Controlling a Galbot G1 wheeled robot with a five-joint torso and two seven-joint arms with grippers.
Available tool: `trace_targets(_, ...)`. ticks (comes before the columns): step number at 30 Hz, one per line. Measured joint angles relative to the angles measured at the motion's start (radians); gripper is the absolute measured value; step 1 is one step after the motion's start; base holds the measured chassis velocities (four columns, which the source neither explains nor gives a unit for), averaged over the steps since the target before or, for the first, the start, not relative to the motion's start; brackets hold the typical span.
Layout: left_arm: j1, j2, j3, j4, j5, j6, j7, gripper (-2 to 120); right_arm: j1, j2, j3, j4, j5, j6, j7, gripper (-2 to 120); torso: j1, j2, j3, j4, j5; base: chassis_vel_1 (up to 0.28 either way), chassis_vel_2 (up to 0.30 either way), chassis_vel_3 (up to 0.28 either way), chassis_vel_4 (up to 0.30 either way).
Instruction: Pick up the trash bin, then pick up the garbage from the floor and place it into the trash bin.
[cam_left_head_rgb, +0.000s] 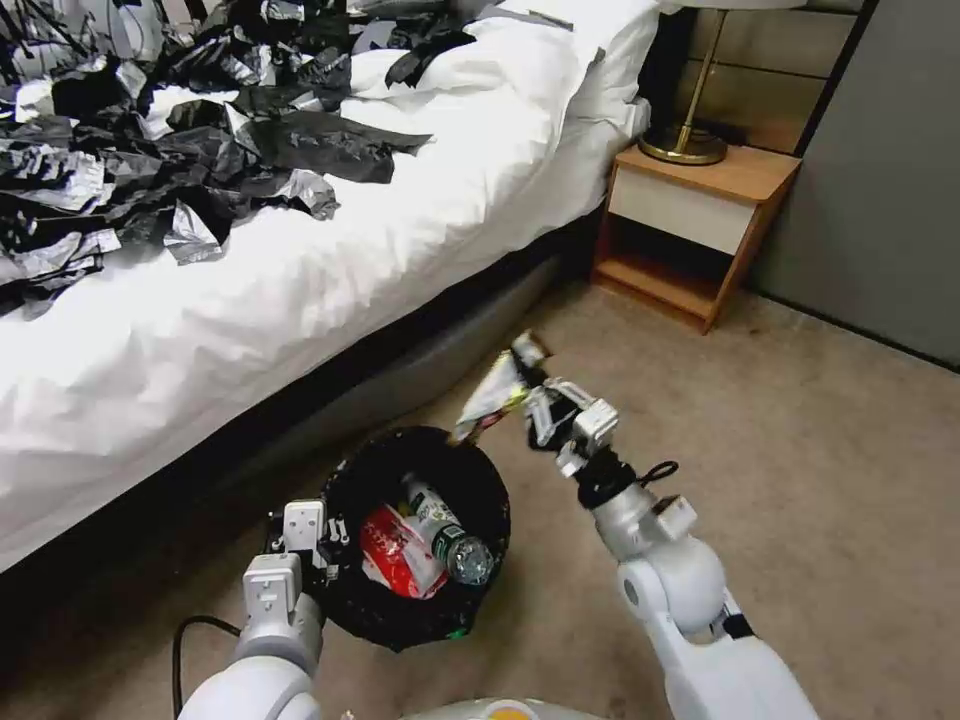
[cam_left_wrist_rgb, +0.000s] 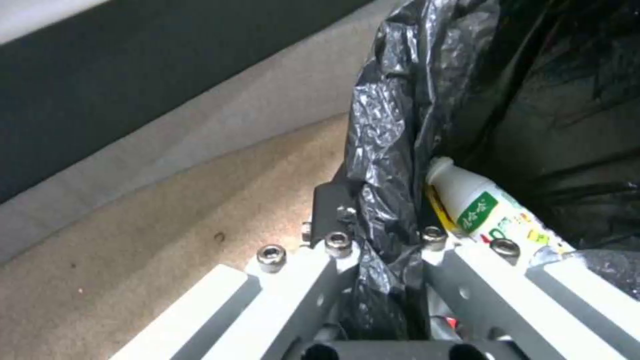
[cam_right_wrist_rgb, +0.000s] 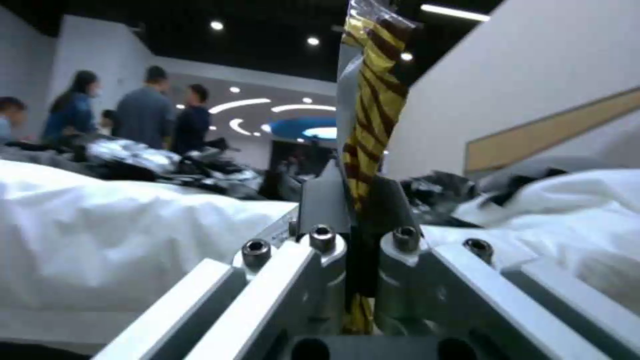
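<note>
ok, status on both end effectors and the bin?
Left end effector clamped on trash bin rim. Right end effector holds yellow wrapper beside the bin. Bottle, red wrapper inside. Nothing blocking.

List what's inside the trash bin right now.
In the trash bin, lined with a black bag: a red-white wrapper and a clear bottle with a white-green label. Anything beneath them is covered.
</note>
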Motion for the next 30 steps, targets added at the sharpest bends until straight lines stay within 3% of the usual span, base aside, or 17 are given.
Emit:
trace_targets(8, 0.002, -0.002, 0.004, 0.000, 0.002, 0.002, -0.001, 0, 0.012, -0.058, -0.106, 0.003, -0.040, -0.027, -0.005, 0, 0.000, 0.000, 0.000, 0.0002, 0.0000, 0.000, 0.000, 0.000, 0.000)
trace_targets(11, 0.008, -0.004, 0.008, -0.003, 0.005, 0.002, -0.002, 0, 0.043, -0.060, -0.168, -0.089, -0.059, -0.033, 0.017, 0, 0.000, 0.000, 0.000, 0.0001, 0.0001, 0.000, 0.000, 0.000, 0.000)
trace_targets(26, 0.022, -0.010, 0.016, -0.015, 0.017, 0.000, -0.002, 0, 0.083, -0.041, -0.208, -0.209, -0.075, -0.090, 0.033, 0, 0.000, 0.000, 0.000, 0.0001, 0.0001, 0.000, 0.000, 0.000, 0.000)
trace_targets(30, 0.020, -0.011, 0.017, -0.015, 0.019, 0.000, -0.002, 0, 0.070, -0.043, -0.215, -0.210, -0.082, -0.094, 0.033, 14, 0.000, 0.000, 0.000, 0.0000, 0.0001, 0.000, 0.000, 0.000, 0.000)
